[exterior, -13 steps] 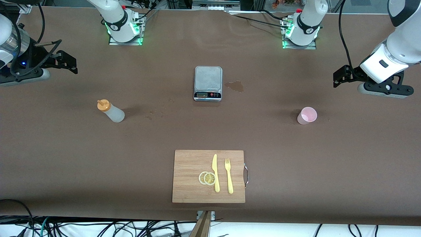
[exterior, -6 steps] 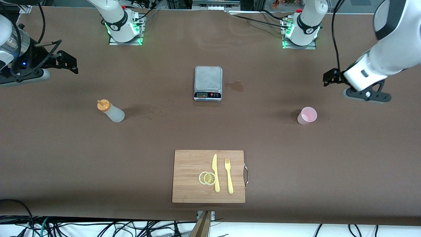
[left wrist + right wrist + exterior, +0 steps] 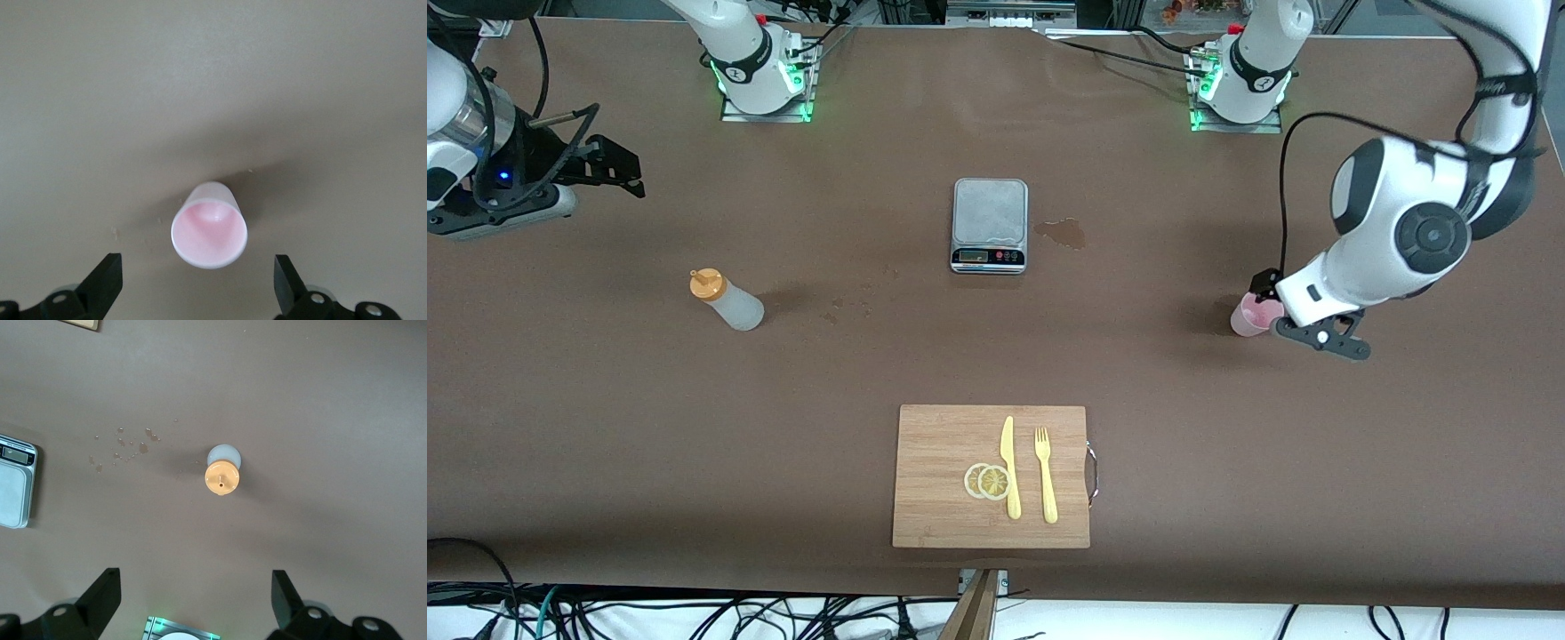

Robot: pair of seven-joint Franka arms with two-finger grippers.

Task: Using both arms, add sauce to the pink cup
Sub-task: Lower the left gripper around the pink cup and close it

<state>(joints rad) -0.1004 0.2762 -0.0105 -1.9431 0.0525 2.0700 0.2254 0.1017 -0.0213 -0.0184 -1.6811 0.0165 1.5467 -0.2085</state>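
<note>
The pink cup point(image 3: 1245, 320) stands upright toward the left arm's end of the table, and its inside looks bare in the left wrist view point(image 3: 209, 233). My left gripper point(image 3: 1264, 299) hangs just over it, open, with a black finger point(image 3: 107, 277) well out to each side and touching nothing. The sauce bottle point(image 3: 729, 304), whitish with an orange cap, stands toward the right arm's end. My right gripper point(image 3: 618, 169) is open and empty, raised over the table away from the bottle. The right wrist view looks down on the cap point(image 3: 221, 479), ahead of that gripper point(image 3: 195, 581).
A grey kitchen scale point(image 3: 989, 222) sits mid-table with a wet stain point(image 3: 1062, 233) beside it. Nearer the front camera lies a wooden board point(image 3: 934, 498) with a yellow knife point(image 3: 1009, 467), a fork point(image 3: 1046, 476) and lemon slices point(image 3: 987, 481). Small droplets point(image 3: 123, 447) mark the cloth near the bottle.
The left arm has swung in and down from the table's end until its gripper is over the pink cup. The right gripper has shifted only slightly. Both stay open.
</note>
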